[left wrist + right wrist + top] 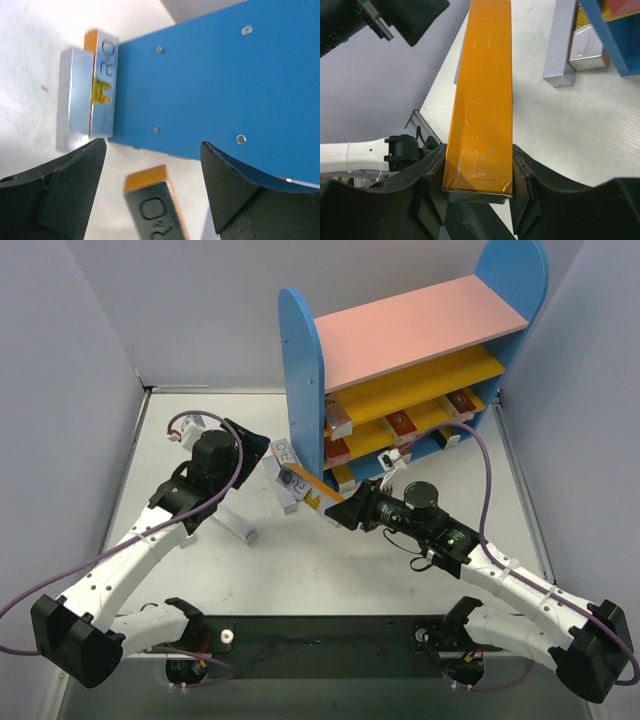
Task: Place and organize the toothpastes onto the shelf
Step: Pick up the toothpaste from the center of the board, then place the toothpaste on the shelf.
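Note:
My right gripper [345, 510] [479, 167] is shut on one end of an orange toothpaste box [312, 490] [484, 85], which is held off the table and points toward the left arm. Its far end [152, 197] lies just beyond the fingers of my left gripper [262, 447] [152, 150], which is open and not touching it. Two silver toothpaste boxes [75, 95] [290, 490] lie on the table beside the blue side panel [215, 80] of the shelf [300, 370]. Several boxes [402, 425] lie on the shelf's yellow boards.
One more silver box [236, 527] lies flat on the white table [330, 570] in front of the left arm. Grey walls close in on the left and right. The shelf stands at the back right, its pink top board [400, 335] bare.

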### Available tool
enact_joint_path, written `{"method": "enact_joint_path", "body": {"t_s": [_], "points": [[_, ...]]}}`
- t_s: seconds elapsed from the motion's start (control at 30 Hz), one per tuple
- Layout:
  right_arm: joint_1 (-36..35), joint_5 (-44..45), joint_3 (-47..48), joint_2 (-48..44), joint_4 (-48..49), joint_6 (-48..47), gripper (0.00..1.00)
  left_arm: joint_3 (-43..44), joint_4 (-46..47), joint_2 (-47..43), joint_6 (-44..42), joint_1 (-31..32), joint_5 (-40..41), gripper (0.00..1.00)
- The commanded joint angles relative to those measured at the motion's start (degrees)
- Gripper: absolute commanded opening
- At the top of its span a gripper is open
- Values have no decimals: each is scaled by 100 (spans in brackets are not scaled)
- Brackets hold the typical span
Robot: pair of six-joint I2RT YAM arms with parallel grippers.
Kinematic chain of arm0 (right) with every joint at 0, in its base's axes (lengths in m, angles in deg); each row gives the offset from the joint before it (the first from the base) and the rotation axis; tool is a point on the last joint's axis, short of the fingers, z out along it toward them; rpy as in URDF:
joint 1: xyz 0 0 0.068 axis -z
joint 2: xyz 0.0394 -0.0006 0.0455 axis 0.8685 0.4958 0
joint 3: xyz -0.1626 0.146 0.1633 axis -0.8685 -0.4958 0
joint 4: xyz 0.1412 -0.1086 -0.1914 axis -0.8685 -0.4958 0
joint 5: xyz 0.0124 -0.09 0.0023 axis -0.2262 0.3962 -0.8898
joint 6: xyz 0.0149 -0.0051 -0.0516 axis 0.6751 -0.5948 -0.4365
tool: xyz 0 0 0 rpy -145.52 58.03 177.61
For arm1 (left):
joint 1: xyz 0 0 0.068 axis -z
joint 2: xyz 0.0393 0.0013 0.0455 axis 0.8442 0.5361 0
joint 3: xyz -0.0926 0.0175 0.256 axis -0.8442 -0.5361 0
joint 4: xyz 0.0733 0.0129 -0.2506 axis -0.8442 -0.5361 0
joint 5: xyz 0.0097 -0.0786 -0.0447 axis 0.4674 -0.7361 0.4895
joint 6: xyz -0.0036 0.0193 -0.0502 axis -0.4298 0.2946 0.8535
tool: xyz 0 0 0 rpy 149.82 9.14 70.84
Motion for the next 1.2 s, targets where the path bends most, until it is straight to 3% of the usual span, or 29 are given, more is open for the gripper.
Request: {"method": "enact_joint_path", "body": {"t_s": [0.0, 0.27, 0.53, 0.9, 1.17], "points": [[443, -31, 299, -693, -553, -159, 13, -381, 1118, -536, -1528, -47, 871, 89], [1428, -67, 851, -1889, -3075, -343, 12, -1857, 3605, -1574, -3726, -117, 917, 89], [2105, 179, 2029, -2101, -4606, -502, 11, -2499, 4082, -1926, -4631, -117, 610, 90], [2474, 592, 3436, -1337, -4563, -45, 10, -3290, 4125, -2198, -5098, -126, 109, 90], [2966, 383, 3560, -616, -3483, 753, 9, -3792, 4231, -2594, -5476, -126, -182, 90]]}}
